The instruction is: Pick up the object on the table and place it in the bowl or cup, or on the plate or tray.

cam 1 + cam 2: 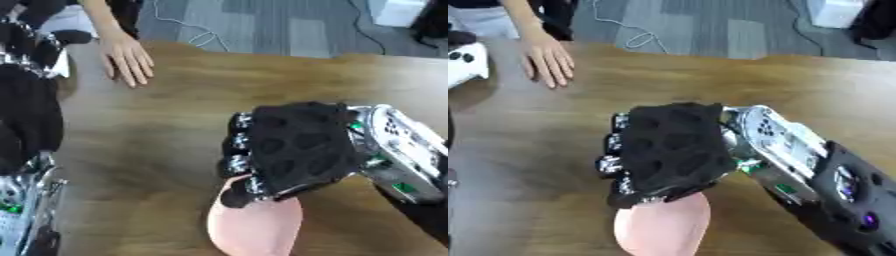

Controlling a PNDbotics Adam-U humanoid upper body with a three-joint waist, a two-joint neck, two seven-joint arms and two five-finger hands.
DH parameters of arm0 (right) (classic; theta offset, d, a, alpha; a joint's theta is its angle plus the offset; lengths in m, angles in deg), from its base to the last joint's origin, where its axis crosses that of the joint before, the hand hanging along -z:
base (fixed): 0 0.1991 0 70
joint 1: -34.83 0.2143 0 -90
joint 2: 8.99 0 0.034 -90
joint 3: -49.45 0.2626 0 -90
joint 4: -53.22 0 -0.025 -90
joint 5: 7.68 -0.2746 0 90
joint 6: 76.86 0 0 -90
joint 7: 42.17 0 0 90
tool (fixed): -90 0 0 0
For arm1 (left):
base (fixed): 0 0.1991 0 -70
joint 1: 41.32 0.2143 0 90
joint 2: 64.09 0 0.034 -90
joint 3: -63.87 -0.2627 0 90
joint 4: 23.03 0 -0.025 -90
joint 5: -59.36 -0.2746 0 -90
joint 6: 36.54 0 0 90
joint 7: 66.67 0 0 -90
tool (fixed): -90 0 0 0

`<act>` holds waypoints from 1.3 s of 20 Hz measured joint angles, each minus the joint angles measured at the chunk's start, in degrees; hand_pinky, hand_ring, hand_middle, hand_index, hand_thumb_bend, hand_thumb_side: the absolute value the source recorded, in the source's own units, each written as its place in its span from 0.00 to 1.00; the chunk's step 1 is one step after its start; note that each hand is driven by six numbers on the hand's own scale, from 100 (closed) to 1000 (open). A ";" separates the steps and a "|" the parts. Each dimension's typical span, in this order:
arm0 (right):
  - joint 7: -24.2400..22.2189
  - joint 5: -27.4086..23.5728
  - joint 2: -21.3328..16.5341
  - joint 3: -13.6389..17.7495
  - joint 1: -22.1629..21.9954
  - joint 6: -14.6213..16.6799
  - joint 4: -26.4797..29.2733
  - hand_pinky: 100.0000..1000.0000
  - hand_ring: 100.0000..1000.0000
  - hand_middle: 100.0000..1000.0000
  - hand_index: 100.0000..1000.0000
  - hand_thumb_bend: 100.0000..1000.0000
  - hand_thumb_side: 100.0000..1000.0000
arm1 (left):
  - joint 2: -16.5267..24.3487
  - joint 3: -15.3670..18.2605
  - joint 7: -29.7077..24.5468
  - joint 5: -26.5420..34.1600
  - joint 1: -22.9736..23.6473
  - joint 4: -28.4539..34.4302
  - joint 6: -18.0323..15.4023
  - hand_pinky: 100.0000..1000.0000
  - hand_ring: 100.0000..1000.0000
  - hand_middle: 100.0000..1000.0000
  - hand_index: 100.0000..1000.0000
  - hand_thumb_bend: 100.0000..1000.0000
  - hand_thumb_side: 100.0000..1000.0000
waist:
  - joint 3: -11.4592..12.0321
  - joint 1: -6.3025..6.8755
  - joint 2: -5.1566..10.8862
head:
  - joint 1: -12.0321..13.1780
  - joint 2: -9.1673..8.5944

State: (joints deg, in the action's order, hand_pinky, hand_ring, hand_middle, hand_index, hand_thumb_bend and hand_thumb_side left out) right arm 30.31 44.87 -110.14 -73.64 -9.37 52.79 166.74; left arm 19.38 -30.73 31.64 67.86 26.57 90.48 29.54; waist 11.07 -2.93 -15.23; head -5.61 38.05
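Black right hand with silver wrist, reaching in from the desk's right edge toward its near middle, back of hand up, fingers curled shut above a pink rounded thing. Black left arm along the desk's left edge, hand not clearly made out.
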 measured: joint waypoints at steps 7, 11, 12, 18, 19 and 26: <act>-0.99 1.37 0.66 -0.27 -0.43 0.22 0.00 0.00 0.00 0.07 0.09 0.00 0.06 | 0.00 -0.01 -0.02 -0.12 0.00 0.00 0.05 0.58 0.80 0.82 0.81 0.00 0.85 | 0.19 0.01 -0.29 | 0.00 0.11; -1.04 1.88 1.71 -0.40 -0.55 0.01 0.01 0.00 0.00 0.07 0.09 0.00 0.08 | 0.00 -0.02 -0.14 -0.12 -0.06 0.00 0.17 0.58 0.80 0.82 0.81 0.00 0.85 | 0.37 0.01 -0.83 | 0.00 0.48; -0.96 1.98 1.93 -0.41 -0.74 -0.08 0.01 0.00 0.00 0.07 0.09 0.00 0.09 | 0.00 -0.03 -0.20 -0.12 -0.10 0.00 0.23 0.58 0.80 0.82 0.81 0.00 0.85 | 0.41 0.01 -0.96 | 0.00 0.50; 0.05 2.73 3.45 -0.58 -1.51 -1.33 -1.23 0.00 0.00 0.06 0.11 0.00 0.09 | 0.00 -0.04 -0.28 -0.12 -0.40 0.00 0.31 0.58 0.80 0.82 0.81 0.00 0.86 | 0.59 0.26 -1.60 | 0.00 0.85; 0.39 2.55 3.81 -0.77 -1.65 -1.71 -1.79 0.00 0.00 0.06 0.11 0.00 0.09 | 0.00 -0.04 -0.28 -0.11 -0.47 0.00 0.31 0.58 0.80 0.82 0.81 0.00 0.86 | 0.67 0.28 -1.77 | 0.00 0.95; 1.27 0.17 5.52 -1.48 -2.46 -3.96 -4.33 0.00 0.00 0.06 0.13 0.00 0.09 | 0.00 -0.04 -0.36 -0.11 -0.56 0.00 0.43 0.57 0.80 0.82 0.81 0.00 0.86 | 0.70 0.31 -2.15 | -0.01 1.01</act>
State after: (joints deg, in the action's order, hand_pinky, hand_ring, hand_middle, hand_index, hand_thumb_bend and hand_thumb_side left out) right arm 31.58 45.04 -104.62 -75.12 -11.83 48.83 162.40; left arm 19.38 -30.77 31.28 67.75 26.01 90.48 29.96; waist 11.77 -2.62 -17.38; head -5.62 39.05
